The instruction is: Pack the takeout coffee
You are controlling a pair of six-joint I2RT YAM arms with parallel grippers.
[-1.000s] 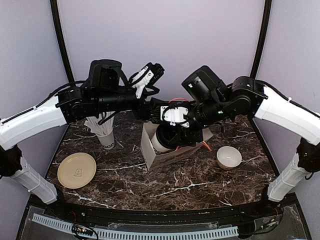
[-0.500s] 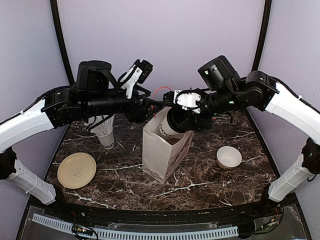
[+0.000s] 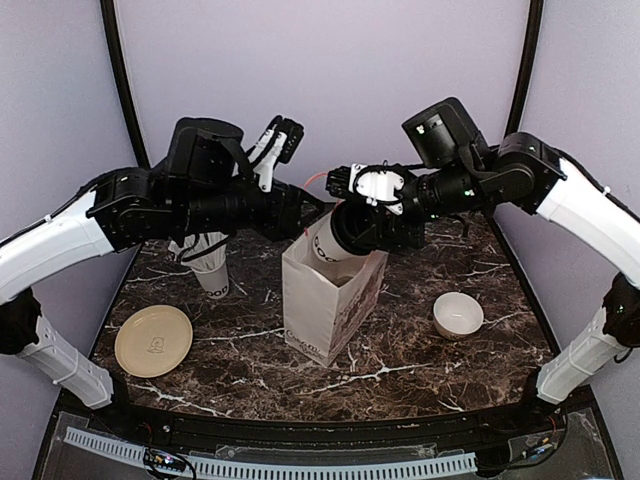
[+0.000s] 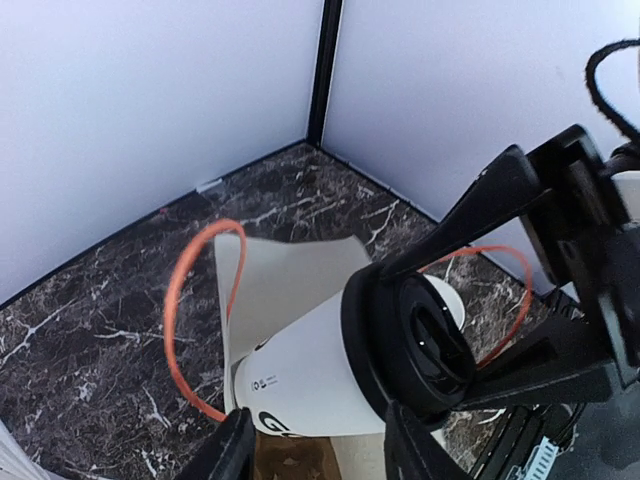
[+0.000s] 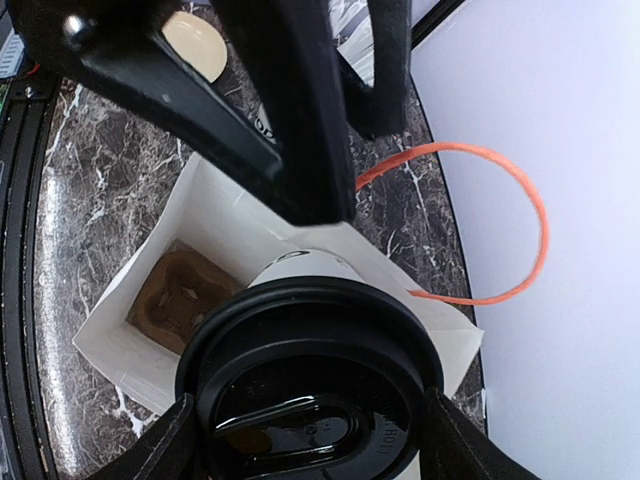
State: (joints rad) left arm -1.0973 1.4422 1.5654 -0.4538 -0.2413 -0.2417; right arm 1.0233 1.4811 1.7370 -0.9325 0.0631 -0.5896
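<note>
1. While the paper bag (image 3: pixel 325 305) stands upright on the table (image 3: pixel 400 350) with its mouth open, my right jaws are clamped on the takeout coffee (image 4: pixel 310 370). They grip it at the top, one finger (image 5: pixel 175 450) on each side of the black lid (image 5: pixel 310 380).
2. I hold the cup tilted just over the bag's mouth, with its narrow base lowest and aimed into the opening and its lid turned back toward my right wrist. I judge the slant is there so the base clears the paper edge.
3. It is on its way out: only the base is still in the mouth, and the bag's brown floor shows below it.
4. My left jaws stand apart at the far rim of the bag, near an orange handle loop (image 5: pixel 541 215). The left wrist view shows nothing pinched between the fingers (image 4: pixel 232 455). I judge they are placed to steady the bag or keep its mouth spread, but I cannot tell whether they touch the paper.
5. The next move calls for lifting the cup the rest of the way out of the bag. A tipped cup could lean on the thin wall and topple the bag.
6. The cup of straws (image 3: pixel 210 265), the plate (image 3: pixel 153 340) and the bowl (image 3: pixel 458 315) sit well apart from the bag, out of my path.
</note>
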